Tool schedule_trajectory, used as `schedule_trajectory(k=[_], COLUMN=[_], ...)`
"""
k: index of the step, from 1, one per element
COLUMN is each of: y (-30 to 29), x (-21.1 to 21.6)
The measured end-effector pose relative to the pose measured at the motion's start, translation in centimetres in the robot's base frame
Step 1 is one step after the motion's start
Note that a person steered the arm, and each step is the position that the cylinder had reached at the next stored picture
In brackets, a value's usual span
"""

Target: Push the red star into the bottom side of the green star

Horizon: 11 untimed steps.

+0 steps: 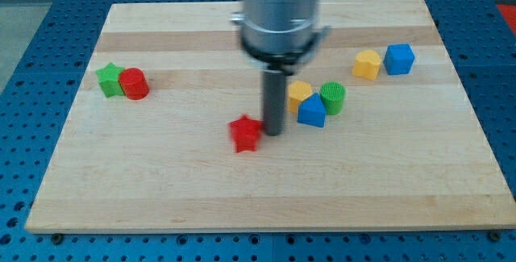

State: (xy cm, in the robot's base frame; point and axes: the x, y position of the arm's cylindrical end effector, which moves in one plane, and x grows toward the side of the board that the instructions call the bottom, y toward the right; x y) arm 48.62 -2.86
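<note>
The red star [245, 133] lies near the middle of the wooden board [266, 189]. My tip [272, 131] stands right against the red star's right side. The green star [110, 78] sits far off at the view's left, with a red cylinder [134, 83] touching its right side. The red star is well to the right of and below the green star.
A yellow block [299, 93], a blue block [311, 111] and a green cylinder [332, 97] cluster just right of my tip. A yellow block [367, 64] and a blue cube [399, 58] sit at the upper right.
</note>
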Motion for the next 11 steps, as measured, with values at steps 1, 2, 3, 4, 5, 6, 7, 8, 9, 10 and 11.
schedule_trajectory(k=[1, 2, 3, 4, 5, 6, 7, 8, 9, 10, 11], y=[-7.9, -7.4, -1.7, -1.6, -6.4, -13.3, -17.8, -19.7, -18.8, -18.7, -20.8], x=[0.3, 0.3, 0.6, 3.8, 5.0, 1.7, -2.0, -2.1, 1.6, 5.6, 6.9])
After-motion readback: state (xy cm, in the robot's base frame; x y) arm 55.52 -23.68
